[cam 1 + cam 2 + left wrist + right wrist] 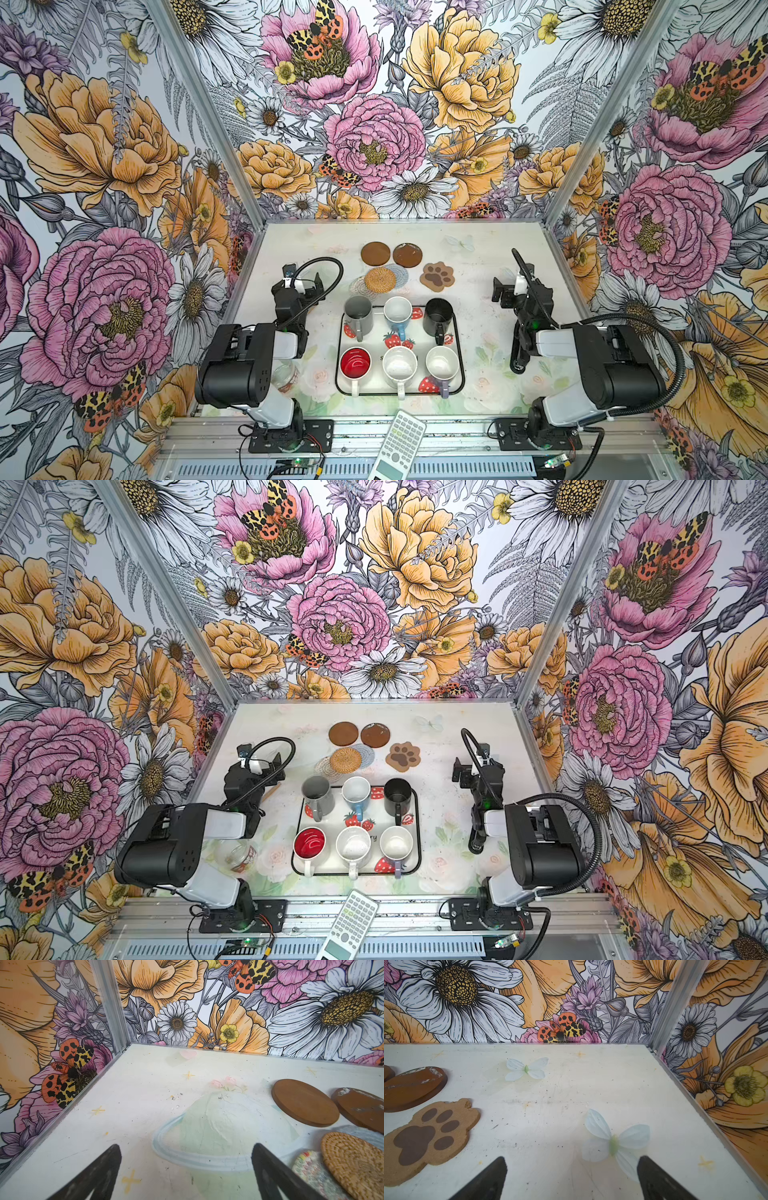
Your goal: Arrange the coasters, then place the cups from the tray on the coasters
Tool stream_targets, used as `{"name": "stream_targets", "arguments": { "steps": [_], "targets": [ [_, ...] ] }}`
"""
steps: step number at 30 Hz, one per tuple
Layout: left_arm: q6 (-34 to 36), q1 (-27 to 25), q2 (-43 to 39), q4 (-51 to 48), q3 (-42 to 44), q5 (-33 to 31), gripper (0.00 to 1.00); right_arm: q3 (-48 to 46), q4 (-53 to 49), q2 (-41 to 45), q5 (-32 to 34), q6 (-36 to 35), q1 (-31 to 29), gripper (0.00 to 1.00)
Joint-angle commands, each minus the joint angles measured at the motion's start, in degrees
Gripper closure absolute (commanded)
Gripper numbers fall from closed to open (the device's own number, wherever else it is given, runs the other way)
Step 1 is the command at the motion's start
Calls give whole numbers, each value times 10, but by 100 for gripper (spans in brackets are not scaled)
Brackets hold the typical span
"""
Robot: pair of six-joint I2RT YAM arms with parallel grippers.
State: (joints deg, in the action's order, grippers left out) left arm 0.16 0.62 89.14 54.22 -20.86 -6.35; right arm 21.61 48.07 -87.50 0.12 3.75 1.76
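Six coasters lie at the back of the table. Two brown discs (375, 253) (407, 255) lie side by side, and the rattan one (380, 279) overlaps a whitish crochet (356, 287) and a blue-grey crochet (401, 272). The paw (436, 276) lies to their right. The strawberry tray (338, 368) holds the cups: grey (358, 312), light blue (397, 311), black (438, 312), red-inside (355, 363), speckled (399, 365) and lavender (442, 362). My left gripper (186, 1147) hangs open and empty left of the coasters. Right of the paw (425, 1138), my right gripper (571, 1159) is open and empty.
A clear glass jar (286, 376) stands under the left arm, left of the tray. A calculator (401, 440) lies over the front rail. Flowered walls close the table in at the left, back and right.
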Motion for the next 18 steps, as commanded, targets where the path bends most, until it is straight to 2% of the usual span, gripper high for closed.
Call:
{"name": "stream_targets", "arguments": {
  "steps": [1,18],
  "targets": [
    [-6,3,-3,4,-4,7,1,11,11,-6,-8,-1,3,0],
    [-5,3,-2,3,-5,7,1,13,9,-6,-17,3,10,2]
  ]
}}
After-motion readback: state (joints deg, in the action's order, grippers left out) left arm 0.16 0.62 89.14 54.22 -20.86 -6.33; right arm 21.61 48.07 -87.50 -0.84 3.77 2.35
